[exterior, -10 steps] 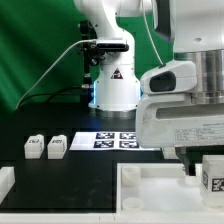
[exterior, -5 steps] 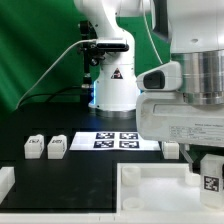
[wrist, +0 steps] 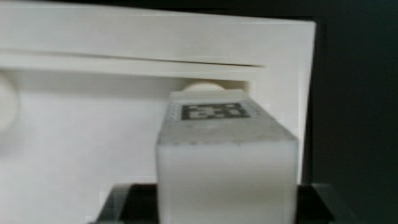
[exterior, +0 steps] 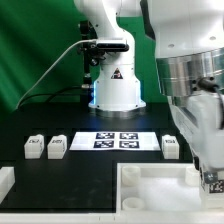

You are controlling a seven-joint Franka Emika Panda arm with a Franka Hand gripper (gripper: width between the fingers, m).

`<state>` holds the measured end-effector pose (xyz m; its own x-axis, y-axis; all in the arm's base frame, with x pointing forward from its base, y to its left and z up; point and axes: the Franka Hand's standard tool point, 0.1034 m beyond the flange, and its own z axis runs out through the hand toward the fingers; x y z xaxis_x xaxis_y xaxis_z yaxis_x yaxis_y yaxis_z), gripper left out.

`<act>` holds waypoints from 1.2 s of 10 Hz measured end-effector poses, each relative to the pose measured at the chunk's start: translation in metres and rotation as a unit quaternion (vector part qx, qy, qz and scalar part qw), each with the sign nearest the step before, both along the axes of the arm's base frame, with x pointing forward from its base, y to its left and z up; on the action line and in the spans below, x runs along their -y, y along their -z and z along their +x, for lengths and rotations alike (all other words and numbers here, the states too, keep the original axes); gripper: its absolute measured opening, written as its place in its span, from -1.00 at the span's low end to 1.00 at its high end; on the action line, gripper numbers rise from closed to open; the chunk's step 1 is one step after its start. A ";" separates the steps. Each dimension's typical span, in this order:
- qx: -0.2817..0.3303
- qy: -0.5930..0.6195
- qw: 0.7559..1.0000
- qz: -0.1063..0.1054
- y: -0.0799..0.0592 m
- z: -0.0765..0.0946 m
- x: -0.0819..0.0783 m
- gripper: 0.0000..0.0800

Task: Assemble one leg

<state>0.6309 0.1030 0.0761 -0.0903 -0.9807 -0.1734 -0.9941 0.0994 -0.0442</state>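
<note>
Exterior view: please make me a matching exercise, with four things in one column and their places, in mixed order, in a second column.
Things:
1. marker board
2. two legs side by side
3. gripped leg
4. panel

Places:
A. in the gripper, at the exterior view's right edge
B. on the black table, at the exterior view's left
C. lowest in the picture, right of middle
D. mid-table, before the robot base

Pairs: 1-D, 2-B, 3-A, 4-C

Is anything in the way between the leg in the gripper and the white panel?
Nothing visible does. In the wrist view the leg stands directly in front of the panel, with no other part between them. Whether they already touch, I cannot tell.
</note>
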 end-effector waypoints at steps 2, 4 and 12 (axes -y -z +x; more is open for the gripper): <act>-0.001 0.003 1.000 0.000 0.000 0.000 -0.001 -0.24; 0.004 -0.039 0.999 -0.003 0.002 -0.001 -0.002 0.23; 0.055 -0.641 0.764 -0.044 0.003 -0.001 -0.011 0.62</act>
